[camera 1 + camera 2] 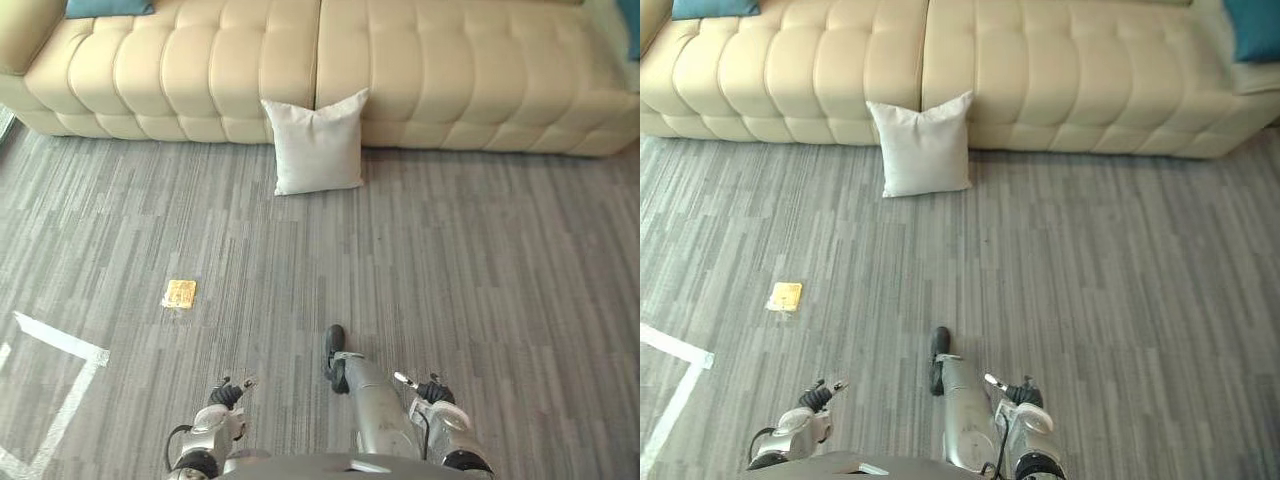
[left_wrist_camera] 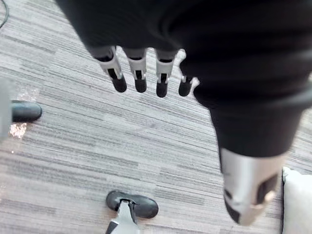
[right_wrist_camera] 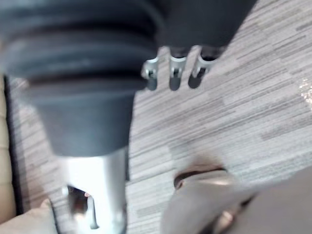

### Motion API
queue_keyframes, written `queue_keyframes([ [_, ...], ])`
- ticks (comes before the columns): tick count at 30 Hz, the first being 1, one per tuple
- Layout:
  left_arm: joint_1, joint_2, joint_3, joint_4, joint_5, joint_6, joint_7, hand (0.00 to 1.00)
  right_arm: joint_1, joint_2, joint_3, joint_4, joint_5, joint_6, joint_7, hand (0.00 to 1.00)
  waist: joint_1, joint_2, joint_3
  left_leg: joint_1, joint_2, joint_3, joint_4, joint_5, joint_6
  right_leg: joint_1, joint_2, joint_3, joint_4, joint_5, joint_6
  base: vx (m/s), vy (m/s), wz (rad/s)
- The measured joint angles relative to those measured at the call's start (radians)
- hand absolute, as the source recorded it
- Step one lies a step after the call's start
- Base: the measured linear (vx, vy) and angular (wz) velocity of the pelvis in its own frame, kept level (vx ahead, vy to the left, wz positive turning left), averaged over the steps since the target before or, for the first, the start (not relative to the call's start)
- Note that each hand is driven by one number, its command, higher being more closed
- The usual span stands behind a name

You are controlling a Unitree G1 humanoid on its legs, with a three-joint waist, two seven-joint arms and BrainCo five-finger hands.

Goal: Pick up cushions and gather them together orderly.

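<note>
With my left hand [image 2: 139, 73] and right hand [image 3: 174, 75] hanging open and empty, I judge the white cushion [image 1: 318, 142] soft and light, best grasped along its top edge.

I have open floor [image 1: 450, 280] through mid-frame; the white cushion [image 1: 318, 143] and the sofa [image 1: 450, 80] behind it block the top.

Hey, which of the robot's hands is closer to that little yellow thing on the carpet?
Left. The left hand hangs at the robot's left side, with the yellow thing just ahead and slightly outward; the right hand hangs at the opposite side, farther away.
</note>
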Motion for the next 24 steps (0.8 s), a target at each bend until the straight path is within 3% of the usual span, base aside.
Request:
queue_keyframes([
  [1, -0.001, -0.005, 0.002, -0.001, -0.003, 0.000, 0.000, 0.00, 0.004, 0.001, 0.000, 0.000, 0.000, 0.000, 0.000, 0.00, -0.005, 0.001, 0.001, -0.027, 0.011, -0.014, 0.066, 0.038, -0.018, 0.021, 0.001, -0.007, 0.000, -0.019, -0.002, 0.57, -0.277, 0.33],
  [2, 0.000, -0.017, 0.008, -0.013, -0.007, 0.001, -0.001, 0.00, 0.019, 0.006, 0.002, -0.009, 0.001, 0.000, -0.001, 0.00, -0.011, 0.003, 0.001, -0.109, 0.041, -0.049, 0.275, 0.118, -0.078, 0.082, 0.007, -0.009, -0.011, -0.063, -0.005, 0.54, -0.223, 0.29],
  [3, 0.001, -0.021, 0.024, -0.025, -0.021, 0.001, -0.004, 0.00, 0.028, 0.013, 0.003, -0.014, 0.001, 0.000, -0.003, 0.00, -0.009, 0.002, 0.002, -0.187, 0.075, -0.036, 0.484, 0.116, -0.096, 0.141, 0.016, -0.012, -0.021, -0.087, -0.013, 0.52, -0.199, 0.20],
  [5, 0.009, -0.025, 0.069, -0.052, -0.037, 0.003, -0.001, 0.00, 0.037, 0.022, 0.016, -0.016, 0.001, 0.000, -0.005, 0.00, 0.009, 0.002, 0.003, -0.265, 0.135, 0.051, 0.693, 0.086, -0.084, 0.235, 0.035, -0.007, -0.042, -0.117, -0.029, 0.51, -0.158, -0.21],
  [7, 0.011, -0.028, 0.103, -0.086, -0.042, 0.002, 0.001, 0.00, 0.038, 0.024, 0.041, -0.015, 0.005, 0.001, -0.008, 0.00, 0.023, 0.002, 0.004, -0.372, 0.176, 0.144, 0.764, 0.001, -0.004, 0.338, 0.048, 0.018, -0.094, -0.146, -0.029, 0.38, -0.065, -0.27],
  [9, 0.010, -0.028, 0.115, -0.114, -0.042, -0.006, 0.002, 0.00, 0.043, 0.024, 0.042, -0.015, 0.013, 0.004, -0.019, 0.00, 0.037, 0.002, 0.005, -0.490, 0.184, 0.200, 0.730, -0.071, 0.045, 0.419, 0.048, 0.032, -0.154, -0.163, -0.026, 0.35, 0.049, -0.15],
  [11, 0.005, -0.026, 0.114, -0.124, -0.042, -0.011, 0.004, 0.00, 0.053, 0.023, 0.046, -0.020, 0.021, 0.005, -0.030, 0.00, 0.058, -0.002, 0.007, -0.550, 0.183, 0.238, 0.630, -0.102, 0.075, 0.491, 0.045, 0.046, -0.203, -0.162, -0.005, 0.38, 0.088, -0.20],
  [14, 0.007, -0.028, 0.106, -0.131, -0.043, -0.017, 0.007, 0.00, 0.070, 0.023, 0.071, -0.037, 0.041, 0.004, -0.039, 0.00, 0.069, -0.007, 0.006, -0.588, 0.123, 0.232, 0.277, -0.102, 0.068, 0.599, 0.019, 0.073, -0.262, -0.187, 0.035, 0.41, 0.139, -0.30],
  [16, 0.016, -0.029, 0.105, -0.136, -0.061, -0.016, 0.007, 0.00, 0.075, 0.026, 0.074, -0.036, 0.041, 0.004, -0.041, 0.00, 0.076, -0.008, -0.004, -0.582, 0.056, 0.171, -0.022, -0.006, 0.062, 0.647, -0.012, 0.116, -0.283, -0.219, 0.095, 0.64, 0.353, -0.80],
  [17, 0.021, -0.029, 0.106, -0.134, -0.065, -0.016, 0.007, 0.00, 0.078, 0.031, 0.079, -0.033, 0.041, 0.004, -0.040, 0.00, 0.084, -0.018, -0.017, -0.571, 0.036, 0.144, -0.036, 0.124, 0.089, 0.663, -0.029, 0.160, -0.287, -0.234, 0.122, 0.62, 0.383, -0.89],
  [18, 0.020, -0.021, 0.106, -0.127, -0.069, -0.016, 0.008, 0.00, 0.077, 0.036, 0.079, -0.028, 0.041, 0.004, -0.040, 0.00, 0.087, -0.028, -0.030, -0.567, 0.020, 0.142, -0.034, 0.151, 0.115, 0.669, -0.043, 0.183, -0.287, -0.232, 0.125, 0.55, 0.329, -0.64],
  [19, 0.020, -0.002, 0.104, -0.123, -0.072, -0.016, 0.008, 0.00, 0.082, 0.061, 0.079, -0.020, 0.040, 0.005, -0.040, 0.00, 0.080, -0.070, -0.053, -0.567, -0.004, 0.162, -0.010, 0.120, 0.133, 0.663, -0.078, 0.203, -0.281, -0.216, 0.126, 0.56, 0.293, -0.30],
  [20, 0.020, 0.013, 0.104, -0.117, -0.072, -0.016, 0.007, 0.00, 0.085, 0.078, 0.078, -0.018, 0.040, 0.004, -0.039, 0.00, 0.081, -0.096, -0.070, -0.569, -0.008, 0.188, 0.029, 0.084, 0.141, 0.647, -0.102, 0.226, -0.261, -0.195, 0.127, 0.54, 0.296, -0.29],
  [22, 0.020, 0.029, 0.105, -0.107, -0.076, -0.015, 0.007, 0.00, 0.081, 0.086, 0.080, -0.002, 0.040, 0.004, -0.031, 0.00, 0.093, -0.119, -0.090, -0.556, -0.006, 0.218, 0.073, 0.040, 0.150, 0.627, -0.117, 0.265, -0.205, -0.164, 0.126, 0.39, 0.213, -0.47],
  [23, 0.023, 0.037, 0.101, -0.101, -0.078, -0.013, 0.007, 0.00, 0.075, 0.086, 0.079, 0.002, 0.037, 0.004, -0.027, 0.00, 0.105, -0.124, -0.093, -0.516, -0.006, 0.244, 0.075, 0.007, 0.152, 0.601, -0.124, 0.291, -0.122, -0.131, 0.144, 0.43, 0.226, -0.67],
  [24, 0.035, 0.044, 0.089, -0.094, -0.079, -0.011, 0.008, 0.00, 0.065, 0.087, 0.083, 0.002, 0.032, 0.002, -0.027, 0.00, 0.102, -0.118, -0.091, -0.466, -0.006, 0.255, 0.063, -0.024, 0.147, 0.550, -0.128, 0.293, 0.026, -0.092, 0.189, 0.48, 0.246, -0.65],
])
